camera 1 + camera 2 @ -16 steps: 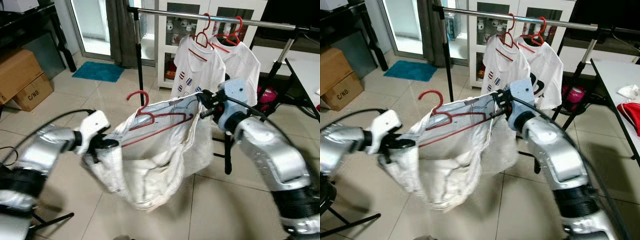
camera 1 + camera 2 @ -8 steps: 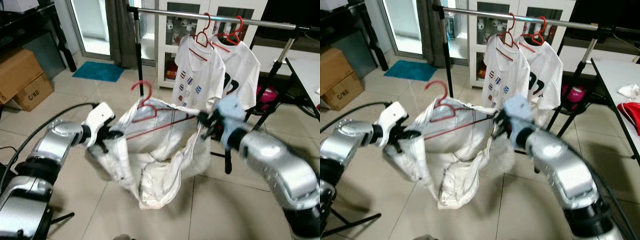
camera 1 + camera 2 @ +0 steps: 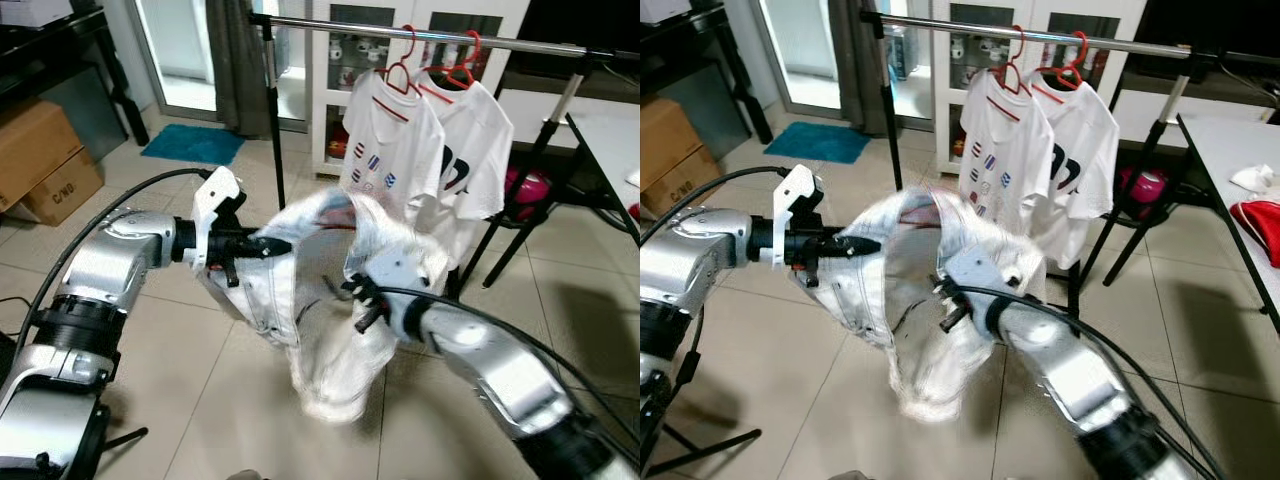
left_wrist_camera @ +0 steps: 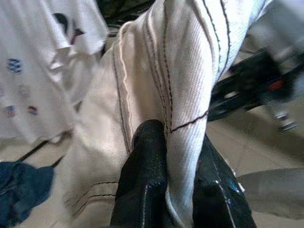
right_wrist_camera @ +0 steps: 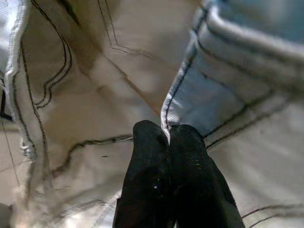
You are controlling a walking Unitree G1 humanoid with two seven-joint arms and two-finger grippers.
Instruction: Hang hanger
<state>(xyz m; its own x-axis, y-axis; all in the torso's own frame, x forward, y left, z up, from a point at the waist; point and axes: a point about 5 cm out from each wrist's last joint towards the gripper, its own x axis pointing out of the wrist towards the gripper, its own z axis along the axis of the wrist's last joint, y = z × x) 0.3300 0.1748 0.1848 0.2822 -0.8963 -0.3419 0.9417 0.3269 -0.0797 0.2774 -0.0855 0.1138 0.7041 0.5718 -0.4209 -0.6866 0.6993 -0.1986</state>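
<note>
So I'm mid-carry here, both claws pinching the white garment (image 3: 330,300) and holding it up off the floor in front of the clothes rail (image 3: 440,38). The left gripper (image 3: 262,246) is clenched on a fold of fabric, arm reaching forward at about chest height. The right gripper (image 3: 362,302) sits lower, arm bent across the middle, its fingers (image 5: 166,161) pressed together on a seam edge. The hanger's somewhere inside the bunched cloth; I only catch a bit of red near the top, so I can't tell where its hook points. My guess at the next move: lift higher, find the hook and bring it to the bar left of the two hung shirts (image 3: 430,150).
</note>
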